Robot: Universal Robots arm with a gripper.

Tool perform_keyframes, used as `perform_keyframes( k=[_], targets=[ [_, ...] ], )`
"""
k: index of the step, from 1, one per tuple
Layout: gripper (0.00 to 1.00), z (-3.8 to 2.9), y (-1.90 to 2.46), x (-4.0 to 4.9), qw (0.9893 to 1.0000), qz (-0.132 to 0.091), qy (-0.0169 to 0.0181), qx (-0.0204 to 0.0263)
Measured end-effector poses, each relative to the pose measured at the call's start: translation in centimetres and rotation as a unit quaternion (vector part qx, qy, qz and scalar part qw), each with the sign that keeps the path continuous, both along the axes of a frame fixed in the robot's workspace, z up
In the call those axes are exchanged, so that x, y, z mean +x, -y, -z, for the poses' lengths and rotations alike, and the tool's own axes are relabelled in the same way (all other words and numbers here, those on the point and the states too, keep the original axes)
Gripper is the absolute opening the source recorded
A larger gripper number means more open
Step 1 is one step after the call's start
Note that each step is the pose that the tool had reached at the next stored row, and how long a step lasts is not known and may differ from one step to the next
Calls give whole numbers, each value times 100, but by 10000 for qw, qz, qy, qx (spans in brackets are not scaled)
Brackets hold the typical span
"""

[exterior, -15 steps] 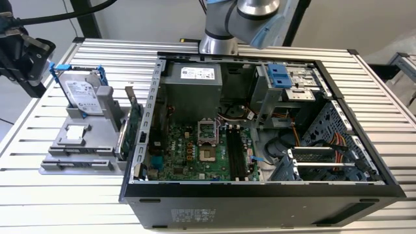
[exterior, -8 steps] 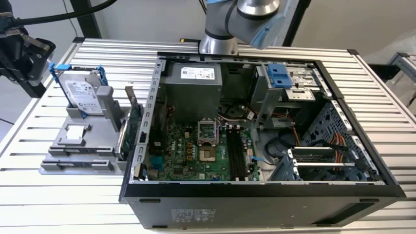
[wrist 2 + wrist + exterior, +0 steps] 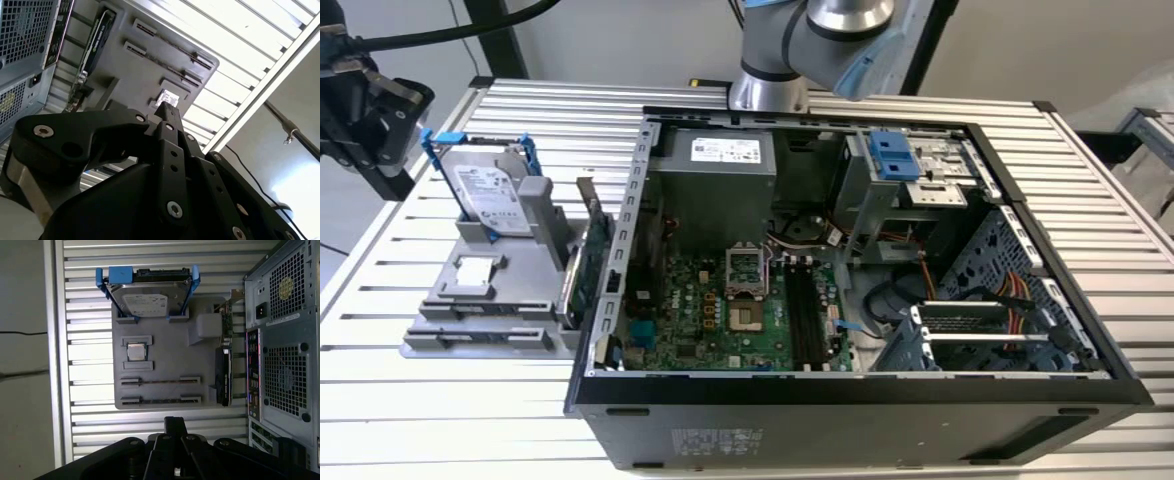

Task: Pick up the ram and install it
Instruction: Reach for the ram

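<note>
— Grey, at the exterior view's left: what do we label first?
— The tray on the slatted metal surface. At its far end we mark the hard drive, upright in a blue frame; mid-tray, a small square chip.
— And where do we place the ram?
— The ram sits in a slot at the tray's near end, a thin dark line in the grey. A like strip fills the parallel slot beside it. Neither is lifted.
— Moving right?
— A green expansion card stands on edge along the tray's side, just beside the open computer case, whose motherboard shows long black slots.
— And the hand?
— In both wrist views the hand is clenched, its fingers drawn together with nothing between them. We see it clear of the tray, off the end where the ram sits, apart from it.
</note>
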State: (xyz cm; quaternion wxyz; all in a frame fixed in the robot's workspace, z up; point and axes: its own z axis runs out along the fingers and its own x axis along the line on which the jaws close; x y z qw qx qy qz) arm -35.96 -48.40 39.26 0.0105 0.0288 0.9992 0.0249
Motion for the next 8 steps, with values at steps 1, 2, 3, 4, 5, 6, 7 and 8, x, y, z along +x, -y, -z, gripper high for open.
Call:
perform_keyframes(
  k=[1, 2, 3, 4, 5, 6, 7, 8],
  targets=[
    [0, 0, 0, 0, 10000, -2, 0, 0],
    [0, 0, 0, 0, 10000, -5, 0, 0],
    [0, 0, 0, 0, 10000, -7, 0, 0],
    [0, 0, 0, 0, 10000, -10, 0, 0],
    [0, 0, 0, 0, 10000, -12, 0, 0],
    [0, 0, 0, 0, 10000, -14, 0, 0],
    [0, 0, 0, 0, 10000, -17, 0, 0],
    [0, 0, 0, 0, 10000, -19, 0, 0]
  ],
)
